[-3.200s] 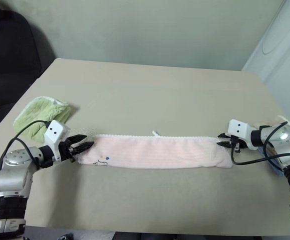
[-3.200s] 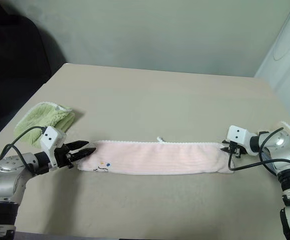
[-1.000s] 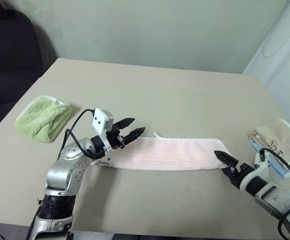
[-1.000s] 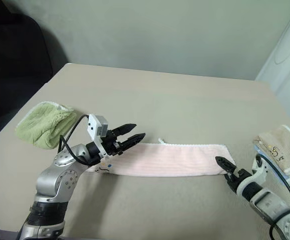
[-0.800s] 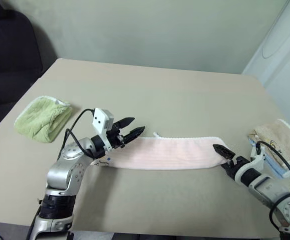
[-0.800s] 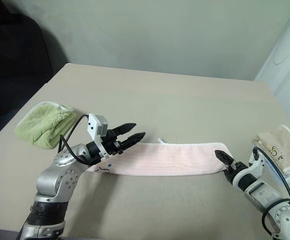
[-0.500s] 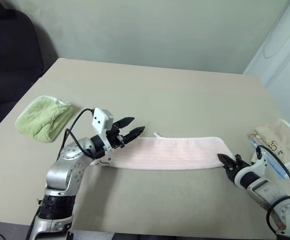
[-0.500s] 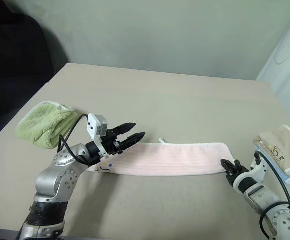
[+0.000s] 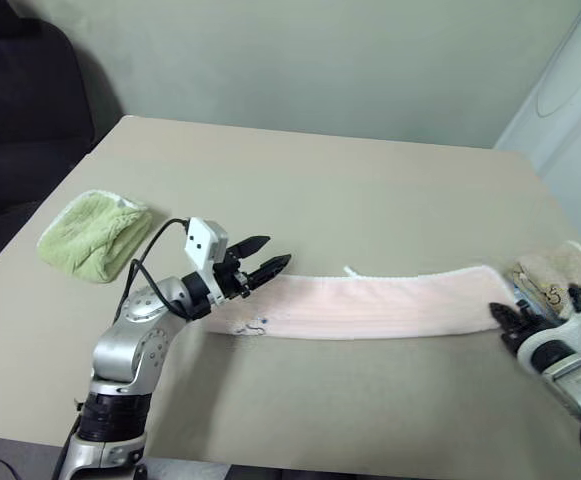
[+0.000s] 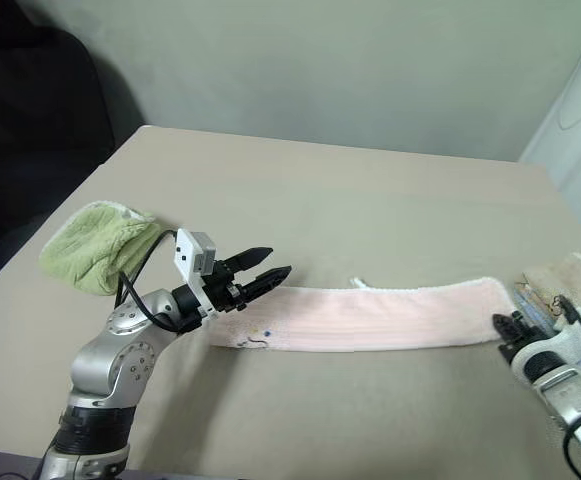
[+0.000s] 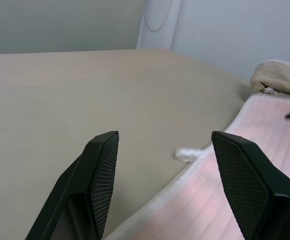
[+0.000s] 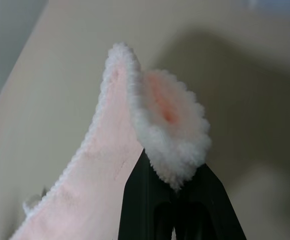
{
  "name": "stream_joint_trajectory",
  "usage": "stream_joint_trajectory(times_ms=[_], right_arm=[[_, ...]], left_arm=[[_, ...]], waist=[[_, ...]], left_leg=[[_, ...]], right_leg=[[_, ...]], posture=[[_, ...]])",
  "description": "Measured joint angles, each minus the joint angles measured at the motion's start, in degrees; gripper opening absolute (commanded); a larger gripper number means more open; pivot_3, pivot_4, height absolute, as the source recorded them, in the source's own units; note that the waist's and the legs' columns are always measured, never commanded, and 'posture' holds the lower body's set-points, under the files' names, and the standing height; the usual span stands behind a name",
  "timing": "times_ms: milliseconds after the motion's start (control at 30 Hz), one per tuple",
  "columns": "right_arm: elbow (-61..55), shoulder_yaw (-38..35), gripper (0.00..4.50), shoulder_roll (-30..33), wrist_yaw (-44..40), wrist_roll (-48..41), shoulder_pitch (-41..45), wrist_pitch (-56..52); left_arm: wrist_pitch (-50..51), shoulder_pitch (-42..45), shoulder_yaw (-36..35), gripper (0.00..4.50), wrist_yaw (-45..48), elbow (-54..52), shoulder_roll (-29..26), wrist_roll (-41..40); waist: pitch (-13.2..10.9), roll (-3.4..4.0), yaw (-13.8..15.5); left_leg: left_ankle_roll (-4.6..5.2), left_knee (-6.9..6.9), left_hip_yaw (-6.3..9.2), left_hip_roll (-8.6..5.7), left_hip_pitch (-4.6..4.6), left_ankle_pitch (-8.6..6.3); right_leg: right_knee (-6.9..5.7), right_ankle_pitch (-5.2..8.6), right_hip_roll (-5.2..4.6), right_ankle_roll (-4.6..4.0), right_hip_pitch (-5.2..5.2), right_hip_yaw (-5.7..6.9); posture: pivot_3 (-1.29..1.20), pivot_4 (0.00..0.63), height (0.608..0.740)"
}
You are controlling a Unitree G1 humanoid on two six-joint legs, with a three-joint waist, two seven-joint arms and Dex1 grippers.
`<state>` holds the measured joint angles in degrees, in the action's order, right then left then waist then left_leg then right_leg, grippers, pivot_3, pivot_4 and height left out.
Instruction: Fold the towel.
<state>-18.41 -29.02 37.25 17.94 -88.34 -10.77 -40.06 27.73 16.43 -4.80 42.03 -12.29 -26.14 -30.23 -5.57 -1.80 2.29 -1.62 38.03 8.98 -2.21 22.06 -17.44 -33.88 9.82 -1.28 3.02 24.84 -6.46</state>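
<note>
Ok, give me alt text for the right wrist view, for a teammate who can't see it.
The right gripper, with black fingers, is shut on the bunched end of the pale pink terry cloth towel, which puffs up above the fingertips. From there the towel's white scalloped edging trails away across the beige table.

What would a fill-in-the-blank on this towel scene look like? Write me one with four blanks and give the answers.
1. The right gripper is shut on one end of the pale ____ towel.
2. The left gripper hovers above the towel's other end with its fingers ____.
3. A folded ____ towel lies near the table's left edge.
4. A small white ____ sticks out from the pink towel's far edge.

Missing words: pink; open; green; loop
</note>
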Motion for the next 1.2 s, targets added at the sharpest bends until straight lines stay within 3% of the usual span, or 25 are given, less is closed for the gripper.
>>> stream_joint_trajectory(times_ms=[200, 333, 467, 633, 1000, 1133, 1200], right_arm=[[-7.0, 3.6, 0.01, 13.9, -16.1, 13.7, 2.2, -3.1], [-14.4, 14.7, 0.01, 19.8, -25.5, 22.9, 7.1, -5.4], [-16.0, 24.3, 0.01, 19.2, -29.9, 28.8, 12.7, -7.5], [-14.3, 32.6, 0.01, 11.4, -30.4, 32.9, 21.2, -10.9], [-11.7, 36.6, 0.01, 6.2, -33.6, 38.7, 22.3, -15.7], [-11.5, 36.6, 0.90, 4.3, -34.5, 39.9, 22.1, -16.6], [-11.4, 36.5, 1.64, 3.5, -35.0, 40.1, 21.5, -16.8]], left_arm=[[0.0, 0.2, 0.7, 3.21, 0.0, 0.1, 0.5, 0.1], [0.0, 0.2, 1.0, 3.21, -0.1, 0.1, 0.9, 0.1], [-0.1, 0.2, 1.0, 3.21, -0.7, 0.1, 1.7, 0.1], [-0.1, 0.2, 1.0, 3.21, -1.3, 0.1, 2.4, 0.2], [-0.1, -0.2, 0.9, 3.21, -2.1, 0.0, 2.4, 0.3], [-0.2, -0.2, 0.9, 3.21, -2.1, 0.0, 2.4, 0.3], [-0.2, -0.2, 0.9, 3.21, -2.1, 0.0, 2.4, 0.3]], waist=[[0.0, 0.20, -0.6], [0.0, 0.18, -0.9], [-0.1, 0.20, -0.9], [-0.1, 0.09, -0.7], [-0.1, 0.04, -0.4], [-0.1, 0.02, -0.4], [-0.1, 0.02, -0.4]], left_leg=[[-0.04, -0.05, -0.07, 0.08, 0.04, 0.01], [-0.10, -0.04, -0.10, 0.17, -0.04, 0.09], [-0.03, 0.07, -0.10, 0.10, -0.13, 0.27], [0.01, 0.10, -0.04, 0.04, -0.12, 0.36], [-0.05, 0.07, 0.03, 0.03, -0.12, 0.39], [-0.09, 0.07, 0.03, 0.03, -0.12, 0.42], [-0.10, 0.06, 0.04, 0.03, -0.11, 0.43]], right_leg=[[-0.04, 0.01, 0.05, 0.01, -0.01, 0.05], [-0.04, 0.00, 0.13, 0.01, -0.06, 0.09], [-0.02, -0.13, 0.08, -0.18, 0.01, 0.03], [0.01, -0.28, 0.07, -0.21, -0.04, 0.02], [0.00, -0.43, 0.06, -0.45, -0.05, 0.05], [0.00, -0.42, 0.06, -0.43, -0.04, 0.05], [0.00, -0.41, 0.06, -0.42, -0.04, 0.05]], posture=[[0.00, 0.150, 0.740], [0.00, 0.150, 0.740], [0.00, 0.150, 0.740], [0.00, 0.150, 0.740], [0.00, 0.150, 0.740], [0.00, 0.150, 0.740], [0.00, 0.150, 0.740]])
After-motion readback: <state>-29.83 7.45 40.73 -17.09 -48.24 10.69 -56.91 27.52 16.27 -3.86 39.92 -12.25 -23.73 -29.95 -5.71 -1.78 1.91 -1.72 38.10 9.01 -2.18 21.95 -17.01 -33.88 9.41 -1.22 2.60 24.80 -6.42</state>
